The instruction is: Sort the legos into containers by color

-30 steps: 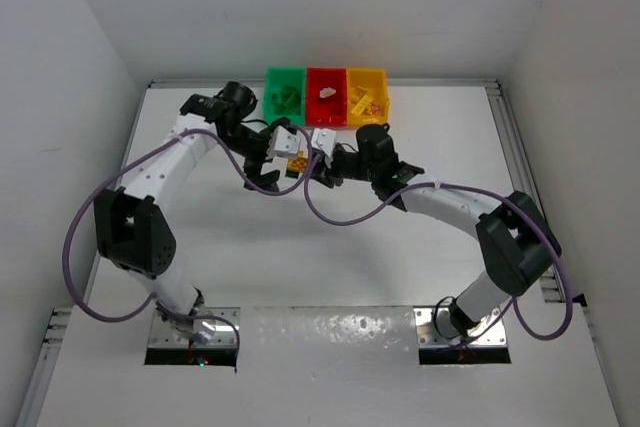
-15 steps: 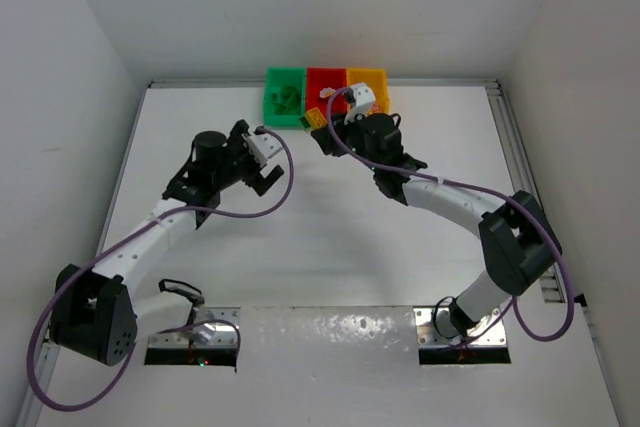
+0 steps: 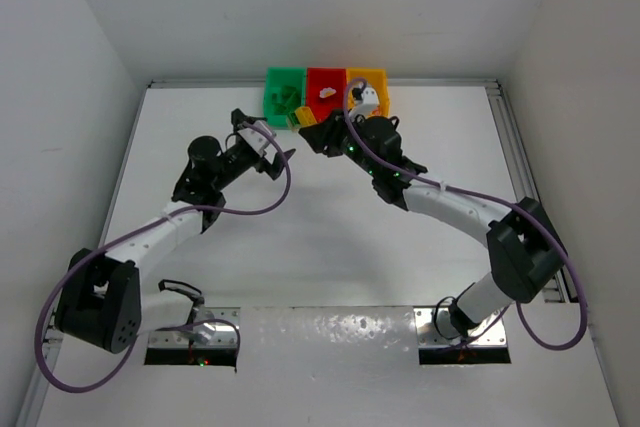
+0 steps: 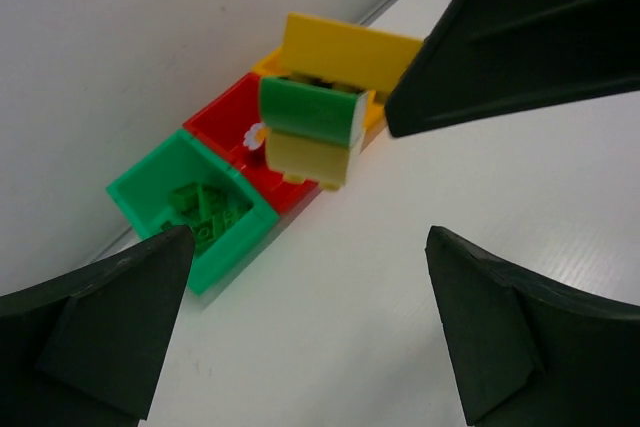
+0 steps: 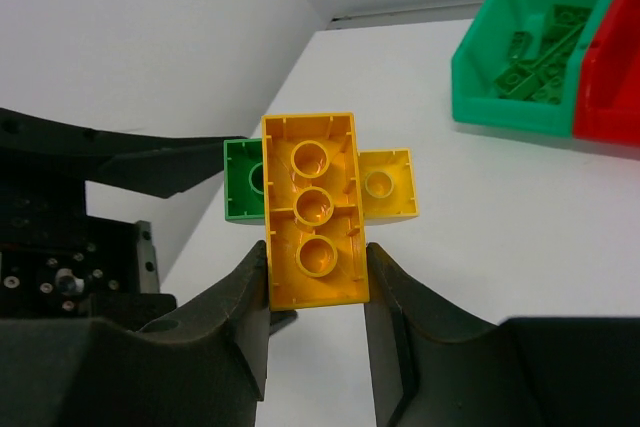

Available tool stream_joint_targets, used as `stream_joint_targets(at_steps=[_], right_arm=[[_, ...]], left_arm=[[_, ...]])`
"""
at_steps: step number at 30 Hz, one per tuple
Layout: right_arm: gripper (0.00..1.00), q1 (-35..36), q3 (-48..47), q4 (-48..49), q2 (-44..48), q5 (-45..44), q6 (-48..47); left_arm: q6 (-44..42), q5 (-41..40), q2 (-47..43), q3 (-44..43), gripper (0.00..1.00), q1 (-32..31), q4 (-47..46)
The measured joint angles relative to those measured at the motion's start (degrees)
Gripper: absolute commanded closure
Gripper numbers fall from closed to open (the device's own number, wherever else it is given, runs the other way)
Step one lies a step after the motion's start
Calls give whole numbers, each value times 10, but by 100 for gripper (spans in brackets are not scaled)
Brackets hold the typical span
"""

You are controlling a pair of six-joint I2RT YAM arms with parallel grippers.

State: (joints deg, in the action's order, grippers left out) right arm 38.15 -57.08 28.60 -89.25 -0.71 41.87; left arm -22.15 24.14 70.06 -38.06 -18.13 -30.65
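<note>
The right gripper [image 5: 315, 252] has its two fingers narrowed onto the long sides of a yellow brick [image 5: 312, 209], which it holds underside to the wrist camera with its three hollow tubes showing. Clipped to that brick are a green brick [image 5: 243, 180] jutting out at 9 o'clock and a small yellow brick [image 5: 387, 183] at 3 o'clock. The legos are thus a mixed-colour clump, probably lifted clear of the table [image 3: 330, 247] so it can be pulled apart before anything is dropped in a bin. The left gripper [image 4: 308, 247] faces the clump from about 8 o'clock in the overhead view. Its fingers are spread wide with nothing between them, which looks like readiness to take one of the side bricks. The three bins stand in a row at the table's 12 o'clock edge: the green bin [image 3: 284, 97], the red bin [image 3: 325, 95] and the yellow bin [image 3: 368, 92]. The clump hangs just at 6 o'clock of the seam between green and red, held high above the table. Loose green pieces lie in the green bin, and a white flower-like piece [image 4: 258, 133] sits in the red one. No brand, label or lettering can be read on the bricks, bins or arms, and any stud marking is too small to tell.
</note>
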Motion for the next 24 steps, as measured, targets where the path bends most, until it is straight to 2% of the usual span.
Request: stream_joint_targets(at_steps=[8, 15, 19, 20, 24], right_arm=[[100, 12, 8, 25, 0, 24, 42], [100, 18, 8, 31, 0, 41, 67], [100, 21, 8, 31, 0, 44, 73], [100, 21, 8, 32, 0, 45, 74], [100, 21, 8, 31, 0, 50, 79]], left_arm=[[27, 47, 16, 2, 10, -14, -33], [19, 48, 22, 4, 30, -15, -61], [12, 48, 23, 4, 36, -16, -67], [11, 49, 23, 4, 39, -17, -68], [2, 34, 23, 4, 62, -17, -71]])
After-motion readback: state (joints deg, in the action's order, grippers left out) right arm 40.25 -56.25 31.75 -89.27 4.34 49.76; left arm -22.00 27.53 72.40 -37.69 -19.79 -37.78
